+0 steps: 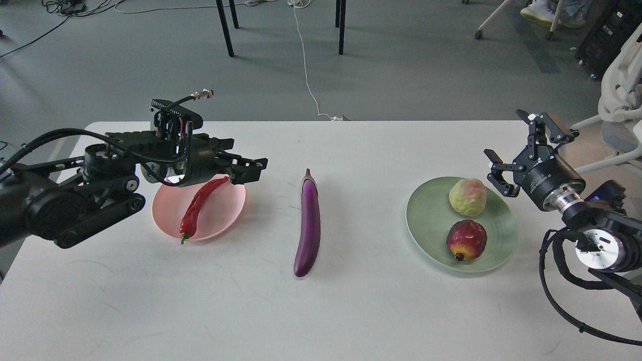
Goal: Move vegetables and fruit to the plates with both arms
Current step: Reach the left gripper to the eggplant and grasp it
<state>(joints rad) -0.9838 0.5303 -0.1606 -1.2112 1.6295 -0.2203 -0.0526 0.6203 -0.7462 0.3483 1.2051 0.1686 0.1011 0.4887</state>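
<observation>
The red chili pepper (pixel 201 203) lies on the pink plate (pixel 225 208), its green stem over the front rim. My left gripper (pixel 251 168) is open and empty just above the plate's far right edge. The purple eggplant (pixel 308 223) lies on the table between the plates. The pale green plate (pixel 426 220) holds the yellow-green fruit (pixel 467 197) and the dark red fruit (pixel 466 239). My right gripper (pixel 519 145) is open and empty, raised just right of the green plate.
The white table (pixel 321 311) has bare surface along its front. Chair legs (pixel 225 27) and a white cable (pixel 306 65) are on the floor behind it. A white chair (pixel 619 90) stands at the far right.
</observation>
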